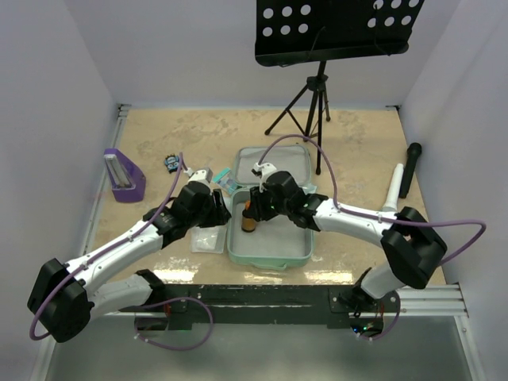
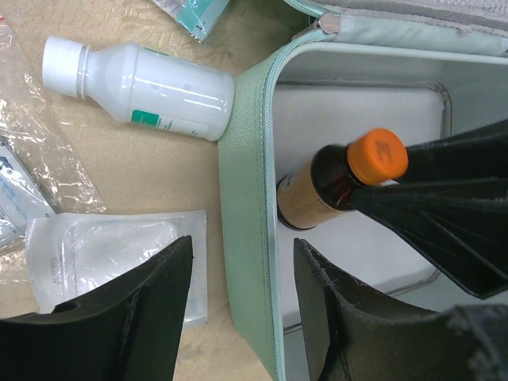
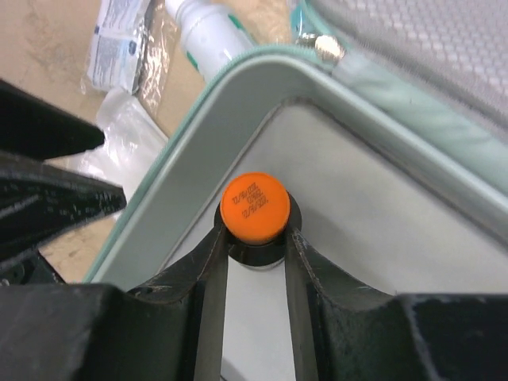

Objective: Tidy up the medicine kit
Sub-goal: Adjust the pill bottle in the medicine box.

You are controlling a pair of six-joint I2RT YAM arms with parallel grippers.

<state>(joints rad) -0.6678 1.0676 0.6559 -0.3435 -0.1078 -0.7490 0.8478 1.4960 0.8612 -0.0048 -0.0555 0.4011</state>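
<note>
Medicine kit (image 1: 274, 258) lies open; the right gripper (image 3: 255, 242) pinches an orange-capped amber bottle (image 2: 317, 194) inside it, while the left gripper (image 2: 242, 266) straddles its wall, jaws spread.

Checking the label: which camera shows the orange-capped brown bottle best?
Left wrist: the brown bottle shows cap, neck and tan label side-on. Right wrist sees only its cap from above, between the fingers of the right gripper. Top external shows it small.
</note>
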